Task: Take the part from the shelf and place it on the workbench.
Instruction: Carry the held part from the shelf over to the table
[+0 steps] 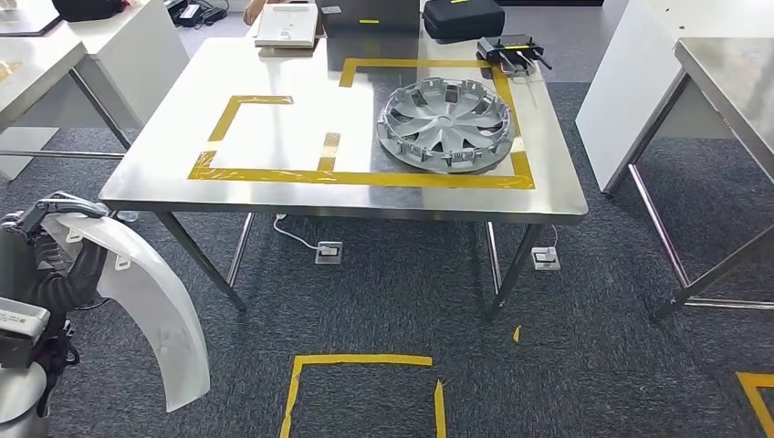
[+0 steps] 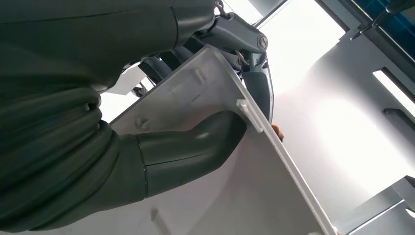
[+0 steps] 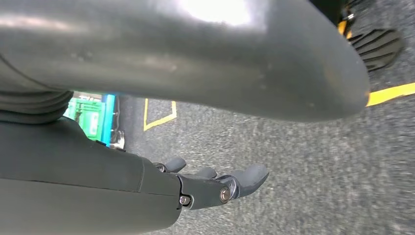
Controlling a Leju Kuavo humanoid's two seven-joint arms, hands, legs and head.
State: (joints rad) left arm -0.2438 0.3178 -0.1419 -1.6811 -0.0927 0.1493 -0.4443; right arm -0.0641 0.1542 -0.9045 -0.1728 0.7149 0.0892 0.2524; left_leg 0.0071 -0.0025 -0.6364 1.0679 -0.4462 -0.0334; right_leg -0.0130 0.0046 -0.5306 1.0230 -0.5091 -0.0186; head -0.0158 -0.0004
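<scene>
One part: white curved panel point(image 1: 146, 301), held low at the robot's left, short of the workbench point(image 1: 301, 192).
Left hand point(image 1: 50, 251): clasps the panel's upper end.
Right hand point(image 3: 215, 183): fingers apart, nothing held, above carpet.
Workbench: silver wheel cover point(image 1: 445, 123) inside yellow tape.

1. White part point(image 1: 151, 301): its upper end is tucked behind the left hand point(image 1: 46, 265), which sits at the near-left frame edge.
2. Right hand point(image 3: 215, 186): fingertips in plain view against the carpet.
3. Black case point(image 1: 463, 16) on the far table edge is cropped.
</scene>
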